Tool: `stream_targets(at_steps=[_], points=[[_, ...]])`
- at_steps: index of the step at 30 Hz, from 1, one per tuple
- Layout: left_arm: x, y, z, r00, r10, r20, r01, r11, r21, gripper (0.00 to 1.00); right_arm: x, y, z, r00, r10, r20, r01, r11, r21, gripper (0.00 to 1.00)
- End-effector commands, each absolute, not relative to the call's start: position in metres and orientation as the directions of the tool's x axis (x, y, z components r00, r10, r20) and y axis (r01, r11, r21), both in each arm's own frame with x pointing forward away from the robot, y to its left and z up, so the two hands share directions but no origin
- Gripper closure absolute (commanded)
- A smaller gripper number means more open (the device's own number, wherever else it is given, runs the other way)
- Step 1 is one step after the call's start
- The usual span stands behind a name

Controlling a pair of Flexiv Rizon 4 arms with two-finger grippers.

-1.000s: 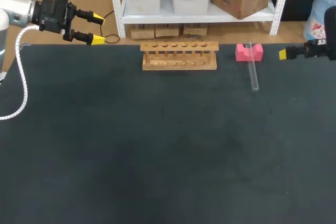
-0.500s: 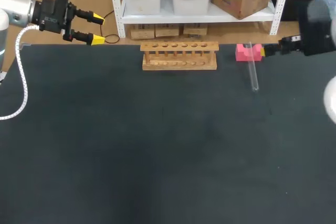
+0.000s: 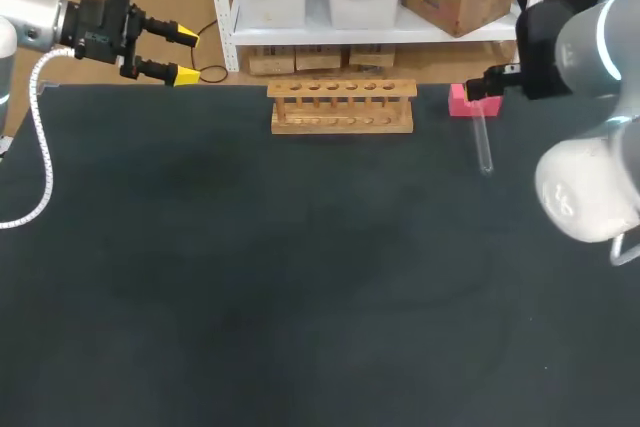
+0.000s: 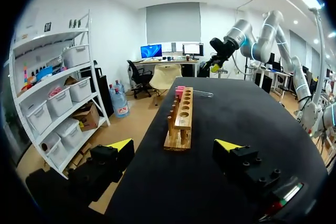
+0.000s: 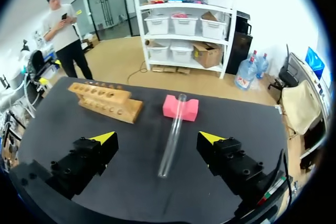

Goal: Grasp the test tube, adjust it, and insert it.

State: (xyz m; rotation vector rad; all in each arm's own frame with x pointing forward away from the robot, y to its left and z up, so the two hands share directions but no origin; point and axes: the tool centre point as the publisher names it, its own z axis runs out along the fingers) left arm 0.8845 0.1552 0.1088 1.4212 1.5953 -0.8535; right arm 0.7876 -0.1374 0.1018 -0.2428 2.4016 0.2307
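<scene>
Right gripper [image 5: 157, 138] open, test tube [image 5: 171, 135] on pink block [image 5: 180, 107] ahead between its fingers; left gripper [image 3: 187, 55] open too.

At the far edge of the dark table [image 3: 300, 297]: a wooden rack with holes [image 3: 341, 107], a pink block [image 3: 462, 102], a clear glass tube [image 3: 483, 142] leaning on it.
</scene>
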Motion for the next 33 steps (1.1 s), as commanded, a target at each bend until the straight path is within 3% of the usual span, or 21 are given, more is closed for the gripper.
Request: stream_targets(at_steps=[1,16,33], points=[[0.884,0.155,0.108,-0.029,0.438,-0.899,0.99,0.136,0.034,0.0,0.804,-0.139,0.075,-0.726,-0.131,-0.675,0.055,0.967,-0.247,0.0],[0.884,0.155,0.108,-0.029,0.438,-0.899,0.99,0.136,0.034,0.0,0.822,-0.148,0.032,-0.74,-0.199,-0.642,-0.016,0.96,-0.279,0.0],[0.884,0.155,0.108,-0.029,0.438,-0.899,0.99,0.136,0.034,0.0,0.84,-0.14,0.008,-0.765,-0.177,-0.619,-0.082,0.981,-0.178,0.0]])
